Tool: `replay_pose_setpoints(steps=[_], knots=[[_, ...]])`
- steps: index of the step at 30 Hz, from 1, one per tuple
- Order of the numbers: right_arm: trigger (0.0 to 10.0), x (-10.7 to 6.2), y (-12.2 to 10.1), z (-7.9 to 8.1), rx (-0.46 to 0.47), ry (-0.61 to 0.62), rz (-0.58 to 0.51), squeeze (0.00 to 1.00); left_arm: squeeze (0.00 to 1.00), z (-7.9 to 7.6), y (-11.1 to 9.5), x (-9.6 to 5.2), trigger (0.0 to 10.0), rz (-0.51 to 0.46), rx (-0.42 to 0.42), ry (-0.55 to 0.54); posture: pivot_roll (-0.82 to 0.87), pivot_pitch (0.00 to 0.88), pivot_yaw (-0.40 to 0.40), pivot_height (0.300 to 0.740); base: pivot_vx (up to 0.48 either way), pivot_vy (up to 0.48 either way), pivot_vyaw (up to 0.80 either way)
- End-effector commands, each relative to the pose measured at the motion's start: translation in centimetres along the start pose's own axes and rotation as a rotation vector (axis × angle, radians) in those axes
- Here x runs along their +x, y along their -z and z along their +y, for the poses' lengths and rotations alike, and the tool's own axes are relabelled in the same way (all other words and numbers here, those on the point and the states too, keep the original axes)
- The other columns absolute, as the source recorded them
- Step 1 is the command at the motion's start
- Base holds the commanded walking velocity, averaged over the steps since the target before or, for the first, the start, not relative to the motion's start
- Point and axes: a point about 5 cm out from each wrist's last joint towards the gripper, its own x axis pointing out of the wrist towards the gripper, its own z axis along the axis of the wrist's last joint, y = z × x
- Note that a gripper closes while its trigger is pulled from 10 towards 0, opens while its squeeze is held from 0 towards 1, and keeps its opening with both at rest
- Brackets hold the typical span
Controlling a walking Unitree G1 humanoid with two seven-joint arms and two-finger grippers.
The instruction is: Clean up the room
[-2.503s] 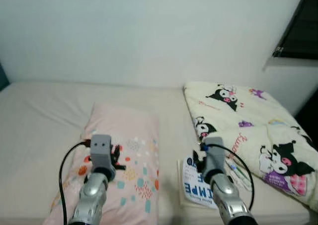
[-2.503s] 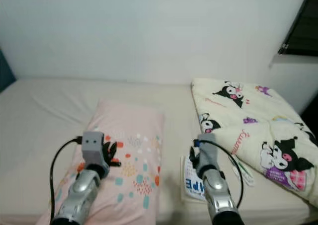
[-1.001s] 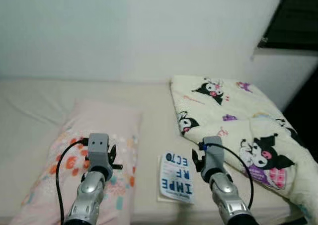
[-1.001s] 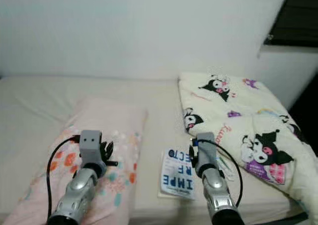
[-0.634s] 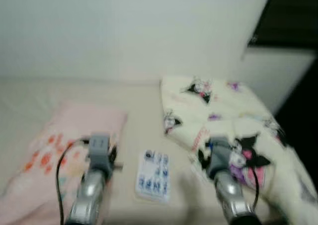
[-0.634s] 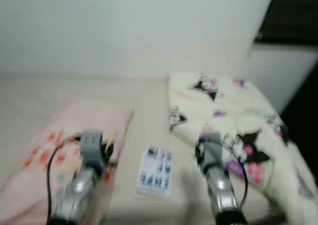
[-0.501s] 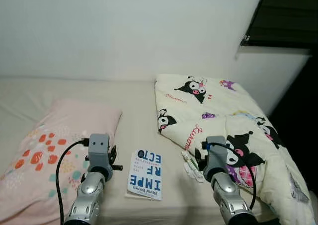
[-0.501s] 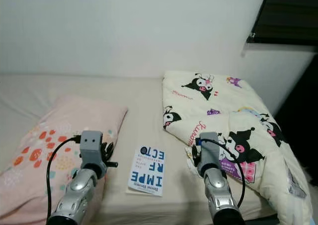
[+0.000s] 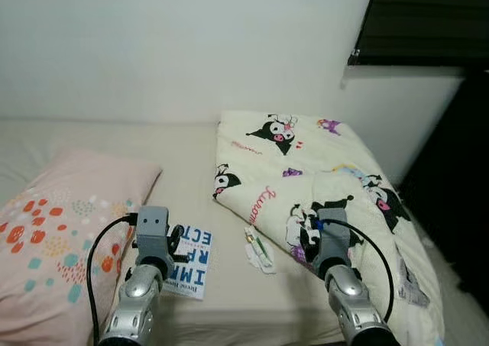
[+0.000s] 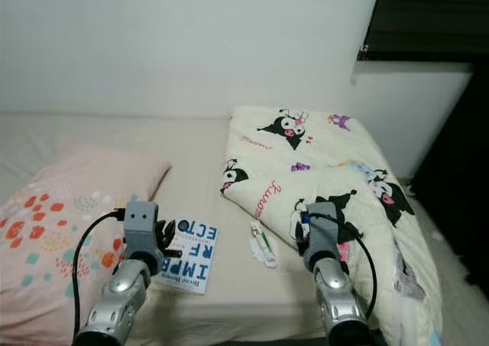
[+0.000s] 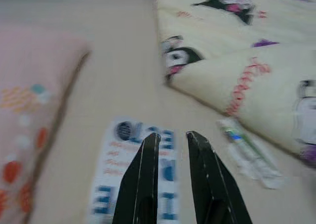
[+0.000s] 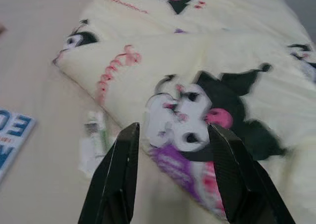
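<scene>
Bed: beige sheet, set against a white wall; a dark window at the upper right.
Pillow: pink with coloured dots and shapes; lies on the robot's left side of the bed.
Comforter: cream, printed with black-and-white cartoon figures; folded, lying on the right side of the bed, its edge hanging over the front right.
Book: white cover with large blue letters; flat on the sheet just beside the pillow, between pillow and comforter.
Packet: small, clear wrapper with a green and white item inside; on the sheet between the book and the comforter's folded edge, near the fold.
Left gripper: raised above the book; fingers nearly together, a narrow gap between them; nothing held.
Right gripper: raised above the comforter's near fold, over a cartoon figure; fingers spread wide; nothing held; the packet lies off to its side.
</scene>
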Motion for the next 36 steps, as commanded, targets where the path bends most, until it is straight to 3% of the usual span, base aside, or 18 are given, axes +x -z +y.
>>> replay_pose_setpoints(steps=[1, 6, 16, 36], knots=[[10.0, -0.1, 0.2, 0.3, 0.012, -0.002, 0.001, 0.0, 0.0, 0.1, 0.3, 0.0, 10.0, 0.02, -0.008, -0.001, -0.01, 0.0, -0.045, 0.74, 0.0, 0.476, 0.0], [10.0, -0.2, 0.3, 0.4, 0.017, 0.001, 0.002, 0.0, 0.0, 0.2, 0.1, 0.1, 10.0, 0.01, 0.009, 0.005, -0.01, 0.0, -0.039, 0.74, 0.0, 0.476, 0.0], [10.0, -0.3, 0.4, 0.3, 0.021, 0.004, -0.004, 0.0, 0.0, -0.8, -0.4, 0.1, 10.0, -0.031, 0.024, 0.043, -0.01, 0.0, -0.037, 0.74, 0.0, 0.0, 0.0], [10.0, -0.3, 0.2, 0.0, 0.006, 0.004, -0.016, 0.0, 0.0, -0.9, -1.1, -0.1, 10.0, -0.094, 0.0, 0.035, -0.01, 0.0, -0.049, 0.74, 0.0, 0.0, 0.0]])
